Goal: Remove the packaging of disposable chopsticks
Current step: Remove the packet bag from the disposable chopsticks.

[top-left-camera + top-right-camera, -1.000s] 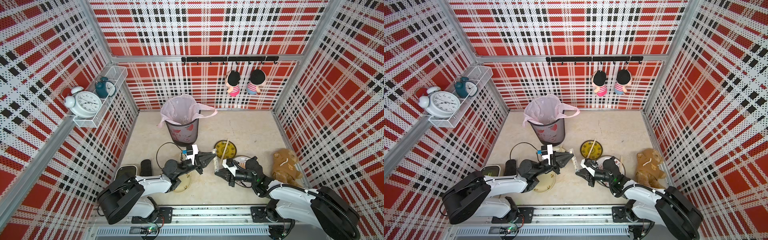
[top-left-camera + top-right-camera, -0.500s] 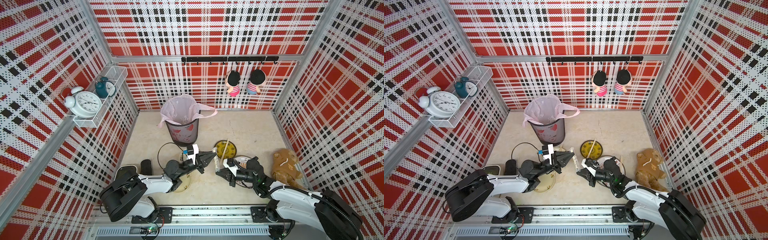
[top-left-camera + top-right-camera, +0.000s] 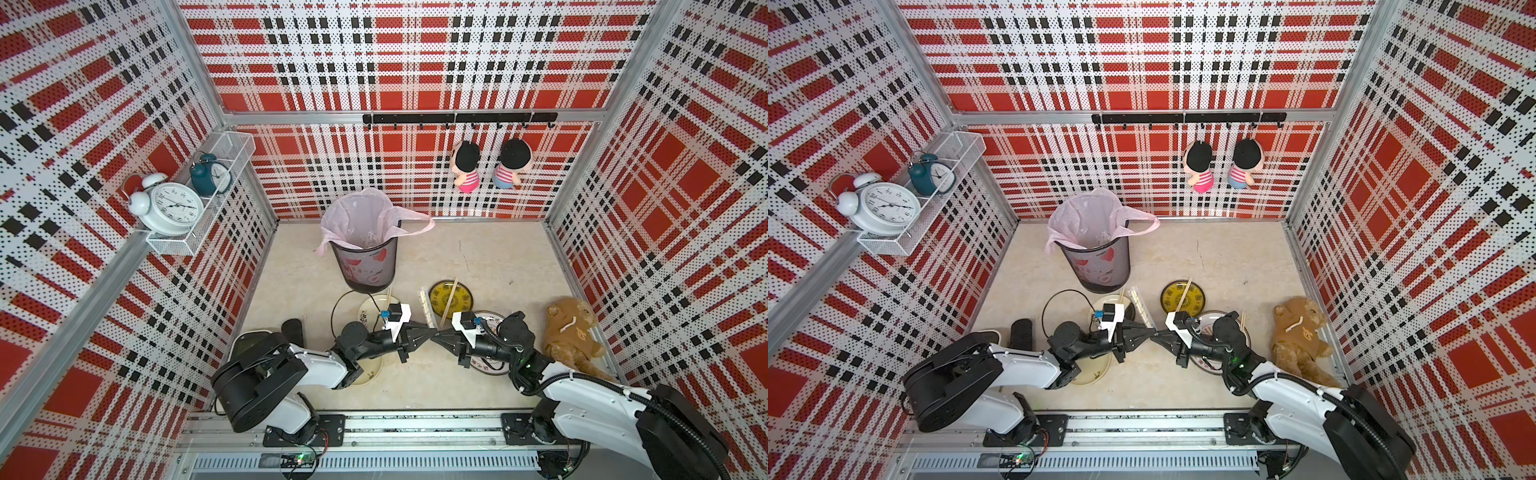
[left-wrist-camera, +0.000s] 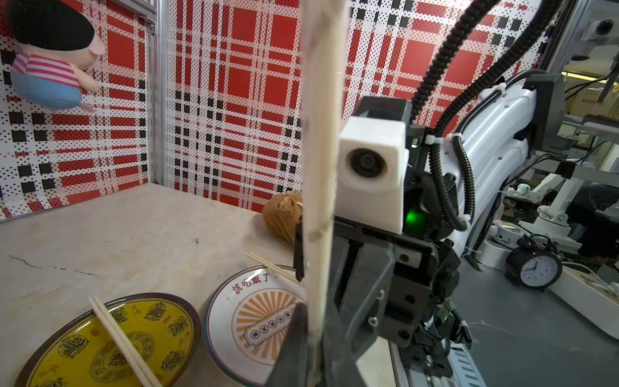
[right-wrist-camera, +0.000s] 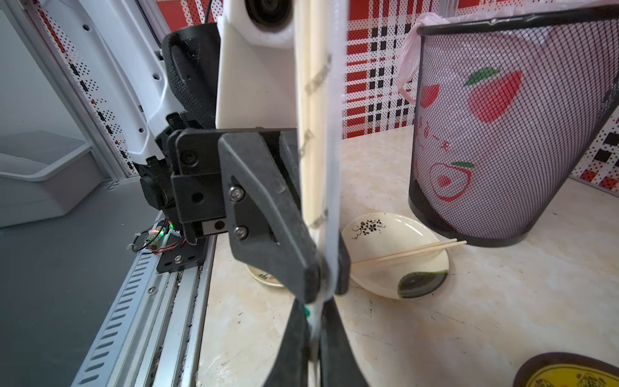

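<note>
Red, white and black plaid panels walled in the pale marbled tabletop. One clear sleeve with a pair of chopsticks inside it was pinched where my two claws met tip to tip. That was in the front half of the tabletop, about midway between its left and right edges. The left claw was closed on the sleeve. The right claw was closed on it just beside, at the end with the green mark. In both top views the rest of the sleeve ran from that pinch toward the back edge; how steeply it stood I could not tell.

Three bare pairs lay across plates around the claws. One sat on a cream plate between the left claw and the mesh bin. One sat on a yellow plate just behind the right claw, and one on a white plate with an orange sunburst under the right arm. Another cream plate lay under the left arm. The bin, lined with a pink bag, stood left of the middle toward the back edge. A brown bear lay against the right edge, near the front right corner.
</note>
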Available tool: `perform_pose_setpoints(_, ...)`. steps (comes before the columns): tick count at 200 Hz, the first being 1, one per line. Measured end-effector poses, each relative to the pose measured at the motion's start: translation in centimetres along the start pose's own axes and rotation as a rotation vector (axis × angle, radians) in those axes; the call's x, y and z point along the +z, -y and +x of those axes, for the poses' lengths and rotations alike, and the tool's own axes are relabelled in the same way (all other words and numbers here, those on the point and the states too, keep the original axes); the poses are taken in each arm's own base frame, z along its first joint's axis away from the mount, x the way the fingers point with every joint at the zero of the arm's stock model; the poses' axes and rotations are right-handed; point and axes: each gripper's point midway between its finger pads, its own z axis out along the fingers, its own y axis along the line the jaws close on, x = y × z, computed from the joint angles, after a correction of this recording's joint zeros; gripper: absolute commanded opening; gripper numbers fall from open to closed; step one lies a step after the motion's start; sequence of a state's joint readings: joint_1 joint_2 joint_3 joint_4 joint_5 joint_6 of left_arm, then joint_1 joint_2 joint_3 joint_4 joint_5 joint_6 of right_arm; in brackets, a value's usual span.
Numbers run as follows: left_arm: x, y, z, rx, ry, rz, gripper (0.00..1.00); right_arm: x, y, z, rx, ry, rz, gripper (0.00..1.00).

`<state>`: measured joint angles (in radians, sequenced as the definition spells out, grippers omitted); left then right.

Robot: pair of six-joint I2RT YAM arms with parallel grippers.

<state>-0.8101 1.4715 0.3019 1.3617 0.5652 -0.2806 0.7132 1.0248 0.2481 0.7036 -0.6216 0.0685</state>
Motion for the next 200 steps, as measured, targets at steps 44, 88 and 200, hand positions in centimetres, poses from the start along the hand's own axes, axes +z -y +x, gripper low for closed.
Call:
perform_pose_setpoints(44,-0.3,0.7,-1.7,-0.006,0.037,0.021,0.24,0.0,-0.1,-1.5,-0.046,0.059,-0.005,0.0)
perform_pose_setpoints(88,-0.8,0.8,-3.7,-0.016,0.086,0.017,0.62,0.1,-0.1,-2.7,-0.086,0.112,-0.004,0.0)
perform_pose_setpoints(200,-1.1,3.0,-13.9,0.142,0.329,0.049,0.57,0.5,-0.1,-1.3,-0.067,0.085,-0.018,0.0)
